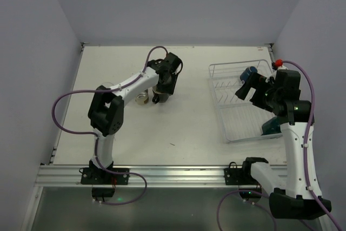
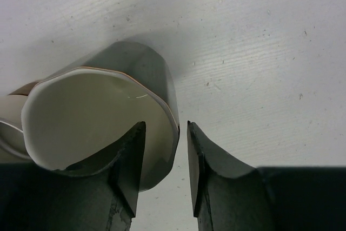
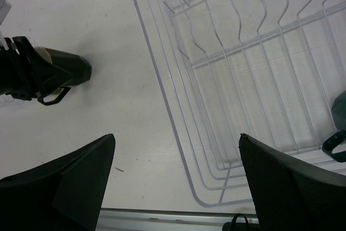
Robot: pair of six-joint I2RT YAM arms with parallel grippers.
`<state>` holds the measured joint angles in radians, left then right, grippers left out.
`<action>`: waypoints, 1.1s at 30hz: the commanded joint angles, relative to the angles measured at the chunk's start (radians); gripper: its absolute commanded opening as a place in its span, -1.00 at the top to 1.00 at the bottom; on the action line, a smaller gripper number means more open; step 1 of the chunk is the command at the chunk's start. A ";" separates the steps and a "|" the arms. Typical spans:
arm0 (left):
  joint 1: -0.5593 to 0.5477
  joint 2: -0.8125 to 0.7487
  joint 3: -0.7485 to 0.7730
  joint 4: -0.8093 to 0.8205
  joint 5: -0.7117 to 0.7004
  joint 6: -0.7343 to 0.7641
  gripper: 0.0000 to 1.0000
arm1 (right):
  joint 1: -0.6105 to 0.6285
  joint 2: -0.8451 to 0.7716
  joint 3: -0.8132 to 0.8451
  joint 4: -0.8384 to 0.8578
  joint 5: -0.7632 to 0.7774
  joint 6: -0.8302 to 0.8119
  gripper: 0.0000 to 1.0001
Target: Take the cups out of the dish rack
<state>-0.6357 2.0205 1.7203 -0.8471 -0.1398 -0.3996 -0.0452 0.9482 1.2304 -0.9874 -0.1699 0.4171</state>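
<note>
My left gripper (image 1: 162, 91) is low over the table's middle, straddling the wall of a dark grey cup (image 2: 135, 68) with a cream inside. One finger is inside the cup and one outside (image 2: 166, 125), with small gaps on both sides, so the gripper is open. The cup (image 1: 160, 98) stands on the table. My right gripper (image 1: 244, 91) hangs wide open and empty (image 3: 175, 136) above the left near part of the white wire dish rack (image 1: 238, 64) (image 3: 162, 96). A blue cup (image 1: 248, 73) sits at the rack's far end. A dark teal mug (image 1: 270, 128) (image 3: 338, 128) sits at its near right.
A cream cup (image 1: 143, 99) stands just left of the dark cup, and its edge shows in the left wrist view (image 2: 8, 128). The metal rail (image 1: 173, 174) runs along the table's near edge. Walls close in on the left, back and right.
</note>
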 commanded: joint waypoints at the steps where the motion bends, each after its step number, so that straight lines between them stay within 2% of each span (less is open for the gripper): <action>1: -0.010 -0.020 0.033 0.011 -0.050 0.008 0.16 | 0.001 -0.012 -0.003 -0.005 0.003 -0.018 -0.98; 8: -0.013 -0.032 0.073 -0.009 -0.118 -0.004 0.04 | 0.001 -0.008 0.000 -0.028 0.030 -0.032 -0.98; 14: -0.031 -0.134 0.113 -0.055 -0.156 -0.005 -0.01 | -0.001 0.026 0.023 -0.083 0.228 -0.015 -0.98; 15: -0.045 -0.164 0.134 -0.064 -0.167 -0.005 -0.01 | -0.001 0.034 0.020 -0.091 0.297 0.001 -0.98; 19: -0.105 -0.256 0.144 -0.073 -0.172 -0.011 -0.02 | -0.039 0.080 0.000 -0.134 0.403 0.029 -0.97; 22: -0.183 -0.377 0.024 0.021 -0.097 -0.033 -0.01 | -0.160 0.077 -0.009 -0.151 0.359 0.035 -0.98; 26: -0.352 -0.485 -0.166 0.204 0.032 -0.074 -0.01 | -0.249 0.095 0.009 -0.198 0.377 0.043 -0.98; 27: -0.373 -0.515 -0.233 0.232 0.060 -0.090 0.00 | -0.266 0.106 0.015 -0.207 0.382 0.048 -0.98; 30: -0.415 -0.557 -0.312 0.298 0.175 -0.107 -0.01 | -0.330 0.129 0.015 -0.224 0.354 0.065 -0.98; 33: -0.417 -0.610 -0.353 0.318 0.184 -0.090 -0.08 | -0.341 0.146 -0.009 -0.197 0.333 0.068 -0.98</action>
<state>-1.0660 1.4605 1.4086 -0.6231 -0.0170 -0.4709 -0.3775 1.0824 1.2186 -1.1709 0.1726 0.4641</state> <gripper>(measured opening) 0.529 0.987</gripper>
